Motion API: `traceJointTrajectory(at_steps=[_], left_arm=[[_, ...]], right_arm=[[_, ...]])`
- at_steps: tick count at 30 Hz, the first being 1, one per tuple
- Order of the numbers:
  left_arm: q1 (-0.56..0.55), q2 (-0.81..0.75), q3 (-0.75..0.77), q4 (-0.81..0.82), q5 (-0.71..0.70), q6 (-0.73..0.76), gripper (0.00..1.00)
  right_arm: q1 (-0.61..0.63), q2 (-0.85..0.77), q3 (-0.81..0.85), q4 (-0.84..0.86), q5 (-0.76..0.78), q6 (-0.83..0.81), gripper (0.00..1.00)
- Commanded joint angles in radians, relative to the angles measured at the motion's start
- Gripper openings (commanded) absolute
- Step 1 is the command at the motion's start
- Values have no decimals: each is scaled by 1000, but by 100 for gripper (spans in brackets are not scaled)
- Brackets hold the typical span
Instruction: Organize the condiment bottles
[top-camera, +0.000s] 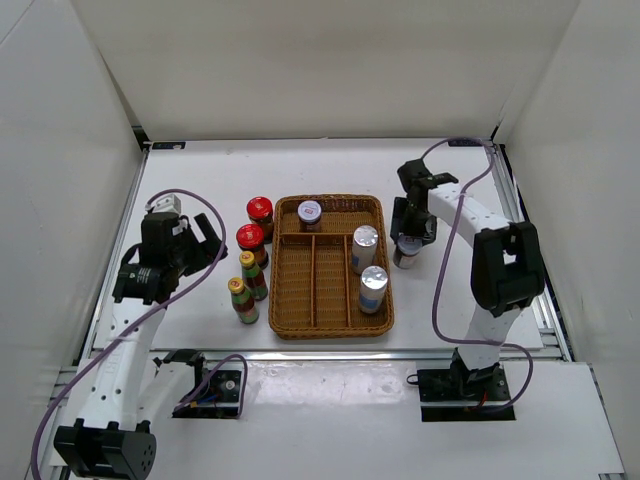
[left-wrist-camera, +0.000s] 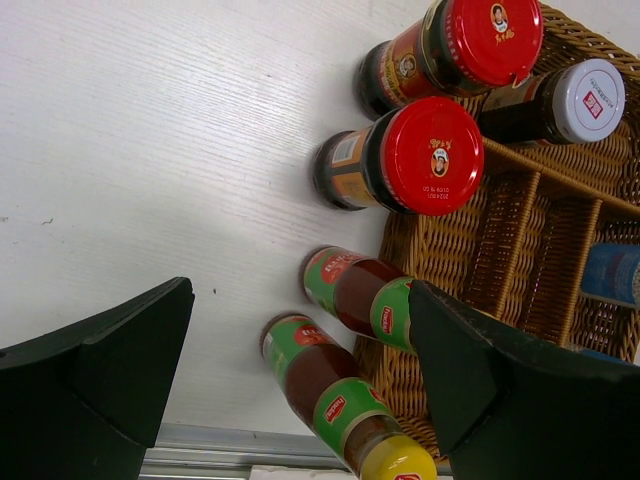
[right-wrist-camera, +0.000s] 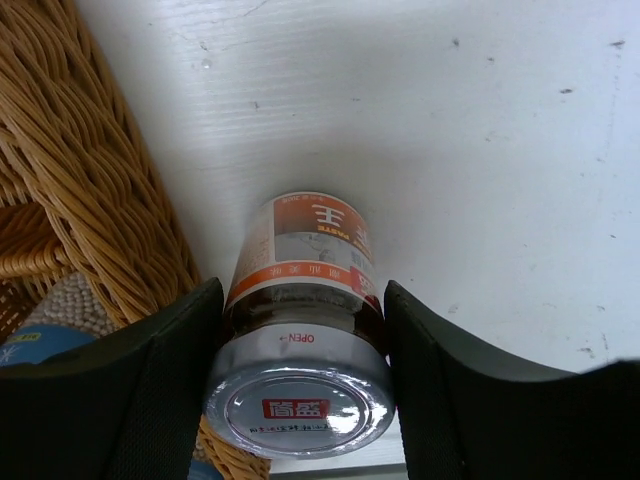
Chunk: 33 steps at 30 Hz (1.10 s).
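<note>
Top external: seemingly eight condiment bottles (top-camera: 259, 240)

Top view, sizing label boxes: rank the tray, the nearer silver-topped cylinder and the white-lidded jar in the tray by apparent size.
1. tray, largest by far
2. nearer silver-topped cylinder
3. white-lidded jar, smallest; it sits farther back, so its true size is unsure

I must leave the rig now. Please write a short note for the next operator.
Left gripper: open, empty, near the two yellow-capped bottles.
Right gripper: shut on a white-lidded jar just right of the wicker tray.
Done: other white-lidded jar and two silver-topped cylinders stand in the tray.
Left to do: the gripped jar, both yellow-capped bottles, two red-lidded jars left of the tray.
</note>
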Motion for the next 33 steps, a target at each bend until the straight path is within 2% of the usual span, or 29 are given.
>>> traceJointTrajectory(at_steps=[1, 2, 3, 6, 8, 10, 17, 19, 23, 27, 31, 33], left_arm=[[0, -28, -6, 7, 8, 7, 100], [0, -28, -6, 7, 8, 7, 100], [0, -17, -6, 7, 8, 7, 100], [0, -17, -6, 7, 8, 7, 100], [0, -8, -6, 7, 8, 7, 100], [0, -8, -6, 7, 8, 7, 100], [0, 12, -6, 7, 18, 7, 100], [0, 12, -6, 7, 18, 7, 100], [0, 12, -6, 7, 18, 7, 100], [0, 21, -6, 7, 18, 7, 100], [0, 30, -6, 7, 18, 7, 100], [0, 30, -6, 7, 18, 7, 100]], right_arm=[[-10, -137, 22, 16, 51, 17, 19], [-10, -155, 36, 16, 51, 26, 17], [-10, -169, 56, 16, 60, 26, 9], [1, -191, 172, 16, 77, 26, 5], [15, -177, 235, 35, 21, -3, 5], [38, -133, 332, 54, -24, -31, 0], [165, 116, 608, 40, -148, -140, 0], [200, 156, 629, 40, -129, -154, 0], [201, 269, 654, 31, -118, -145, 0], [201, 317, 665, 22, -130, -144, 0], [210, 340, 643, 45, -130, -144, 4], [210, 349, 643, 45, -121, -144, 19]])
